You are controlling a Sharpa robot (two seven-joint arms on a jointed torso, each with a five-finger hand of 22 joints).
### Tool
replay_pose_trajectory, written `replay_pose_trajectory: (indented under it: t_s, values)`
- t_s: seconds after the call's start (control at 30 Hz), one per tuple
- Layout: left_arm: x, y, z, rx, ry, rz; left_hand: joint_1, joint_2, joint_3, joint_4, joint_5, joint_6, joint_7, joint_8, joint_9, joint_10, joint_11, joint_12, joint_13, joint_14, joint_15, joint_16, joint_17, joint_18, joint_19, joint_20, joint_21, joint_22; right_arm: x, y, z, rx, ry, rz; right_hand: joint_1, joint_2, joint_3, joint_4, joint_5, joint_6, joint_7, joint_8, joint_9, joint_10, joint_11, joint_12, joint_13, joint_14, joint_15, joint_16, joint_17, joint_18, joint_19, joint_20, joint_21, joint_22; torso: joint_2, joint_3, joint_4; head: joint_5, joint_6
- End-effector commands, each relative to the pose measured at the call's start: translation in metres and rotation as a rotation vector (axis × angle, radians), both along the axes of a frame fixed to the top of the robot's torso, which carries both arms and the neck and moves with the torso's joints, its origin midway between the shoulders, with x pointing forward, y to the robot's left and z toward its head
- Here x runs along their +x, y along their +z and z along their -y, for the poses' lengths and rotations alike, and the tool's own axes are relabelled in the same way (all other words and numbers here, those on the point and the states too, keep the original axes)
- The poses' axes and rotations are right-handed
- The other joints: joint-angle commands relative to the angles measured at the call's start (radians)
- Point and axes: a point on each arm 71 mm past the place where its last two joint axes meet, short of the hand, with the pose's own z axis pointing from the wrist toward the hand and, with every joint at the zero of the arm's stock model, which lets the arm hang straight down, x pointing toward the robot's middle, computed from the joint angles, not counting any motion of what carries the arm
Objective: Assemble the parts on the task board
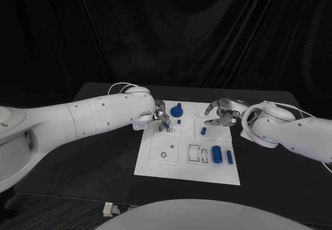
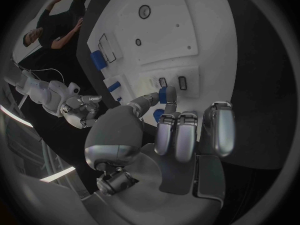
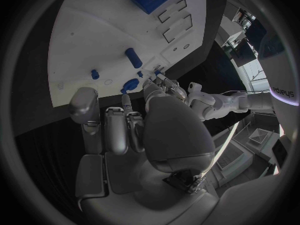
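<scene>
Black table [image 1: 103, 158] carries the white task board [image 1: 181, 170], a long plate running away from the robot. Left arm [image 1: 83, 117] comes in low over the board's far left part; right arm [image 1: 290, 132] sits off the board's right edge, its hand [image 1: 222, 112] over the far right corner. Left hand [image 1: 160, 115]: head view shows it bent down at the far left slots, but cannot tell from there what is in it. The left wrist view settles this: thumb and one finger pinch a small blue part [image 2: 164, 95], the other fingers [image 2: 215, 130] hanging curled beside it, the part just above the pair of small dark slots [image 2: 173, 82]. Right hand: fingers curled in, nothing visibly between them in either the head view or the right wrist view [image 3: 134, 130]; it holds no part that can be made out. Loose parts on the board, head view: a large blue cylinder [image 1: 217, 154] near the near right, lying flat, long axis along the board's length; just right of it a thinner blue pin [image 1: 230, 156], same direction, close but apart. Two outlined rectangular recesses [image 1: 198, 154] lie just left of the cylinder. A round blue knob-like part [image 1: 177, 111] stands at the far end, beside the left hand. A short blue peg [image 1: 203, 130] sits mid-board on the right, long axis roughly along the board. A tiny blue stub [image 1: 179, 121] near the left fingers is too small to orient. The right wrist view adds one more small blue peg [image 3: 95, 74] near the board's edge.
</scene>
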Motion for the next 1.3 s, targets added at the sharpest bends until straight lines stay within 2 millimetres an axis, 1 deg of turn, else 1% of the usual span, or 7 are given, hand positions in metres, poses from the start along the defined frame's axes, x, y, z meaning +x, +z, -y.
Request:
replay_pose_trajectory:
  t_s: [0.03,0.27,0.4,0.53,0.73,1.13,1.3]
  values:
    - [-0.0009,-0.0014,0.0011,-0.012,-0.016,-0.003,0.003,0.011,0.063,-0.059,-0.004,0.004,-0.003,-0.003,0.001,0.102,-0.007,0.004,0.263,0.108,-0.007,0.000,0.263,0.004,0.001,-0.003,-0.004,0.121,-0.0003,-0.0014,0.0002,-0.003,-0.006,-0.006,0.000,0.009,0.000,-0.004,0.005,0.009,0.001,0.006,0.001,0.056,0.007,-0.005,0.217,0.049,0.007,-0.005,0.141,-0.004,-0.005,0.000,-0.005,0.123,0.000,-0.0003,0.0005,0.001,0.000]
    - [-0.0020,-0.0037,0.0006,-0.013,-0.018,-0.009,0.002,0.011,0.063,-0.059,-0.005,0.004,-0.003,-0.003,0.001,0.102,-0.007,0.004,0.263,0.108,-0.007,0.000,0.263,0.004,0.000,-0.003,-0.005,0.121,-0.0004,-0.0020,0.0006,-0.004,-0.006,-0.008,0.000,0.009,0.000,-0.004,0.005,0.009,0.001,0.006,0.001,0.056,0.007,-0.005,0.217,0.049,0.007,-0.005,0.141,-0.004,-0.005,0.000,-0.005,0.123,0.000,-0.0009,0.0020,0.002,0.000]
    - [-0.0033,-0.0045,0.0008,-0.014,-0.021,-0.013,0.002,0.012,0.063,-0.058,-0.005,0.004,-0.004,-0.003,0.002,0.102,-0.007,0.004,0.263,0.108,-0.007,0.000,0.263,0.005,-0.001,-0.003,-0.006,0.120,-0.0005,-0.0023,0.0006,-0.004,-0.006,-0.009,0.000,0.009,0.000,-0.004,0.005,0.009,0.001,0.006,0.001,0.056,0.007,-0.005,0.217,0.049,0.007,-0.005,0.141,-0.004,-0.005,0.000,-0.005,0.123,0.000,-0.0001,0.0003,0.003,0.000]
    - [-0.0050,-0.0050,0.0007,-0.015,-0.026,-0.017,0.002,0.012,0.063,-0.058,-0.005,0.005,-0.004,-0.003,0.002,0.102,-0.007,0.004,0.263,0.108,-0.008,0.000,0.263,0.004,0.000,-0.003,-0.006,0.120,-0.0005,-0.0025,0.0005,-0.005,-0.006,-0.010,0.000,0.009,0.000,-0.004,0.005,0.009,0.001,0.006,0.001,0.056,0.007,-0.005,0.217,0.049,0.007,-0.005,0.141,-0.004,-0.005,0.000,-0.005,0.123,0.000,-0.0005,0.0005,0.003,0.000]
    - [-0.0065,-0.0056,0.0013,-0.017,-0.032,-0.022,0.001,0.012,0.063,-0.058,-0.006,0.005,-0.004,-0.003,0.002,0.102,-0.008,0.004,0.263,0.108,-0.008,0.000,0.263,0.005,-0.002,-0.003,-0.008,0.119,-0.0005,-0.0030,0.0000,-0.006,-0.005,-0.012,0.001,0.009,-0.001,-0.005,0.006,0.010,0.001,0.008,0.001,0.055,0.007,-0.005,0.216,0.048,0.007,-0.005,0.140,-0.004,-0.006,0.000,-0.007,0.123,0.000,-0.0002,-0.0003,0.007,0.000]
    - [-0.0086,-0.0081,0.0045,-0.020,-0.043,-0.031,0.000,0.013,0.063,-0.058,-0.006,0.007,-0.005,-0.003,0.003,0.102,-0.008,0.004,0.263,0.108,-0.008,0.000,0.263,0.006,-0.004,-0.003,-0.010,0.117,-0.0008,-0.0039,-0.0007,-0.007,-0.002,-0.017,0.001,0.010,-0.001,-0.005,0.007,0.010,0.001,0.009,0.000,0.054,0.008,-0.006,0.215,0.048,0.007,-0.007,0.139,-0.004,-0.007,0.000,-0.008,0.123,0.000,0.0005,0.0010,0.008,0.000]
    - [-0.0094,-0.0097,0.0056,-0.021,-0.046,-0.035,0.000,0.013,0.063,-0.058,-0.006,0.007,-0.005,-0.003,0.004,0.102,-0.008,0.004,0.263,0.108,-0.008,0.000,0.263,0.006,-0.004,-0.003,-0.010,0.118,-0.0009,-0.0040,-0.0005,-0.008,-0.003,-0.018,0.001,0.010,-0.001,-0.005,0.007,0.010,0.001,0.009,0.000,0.054,0.008,-0.006,0.215,0.048,0.007,-0.007,0.139,-0.004,-0.007,0.000,-0.008,0.123,0.000,-0.0001,0.0004,0.010,0.000]
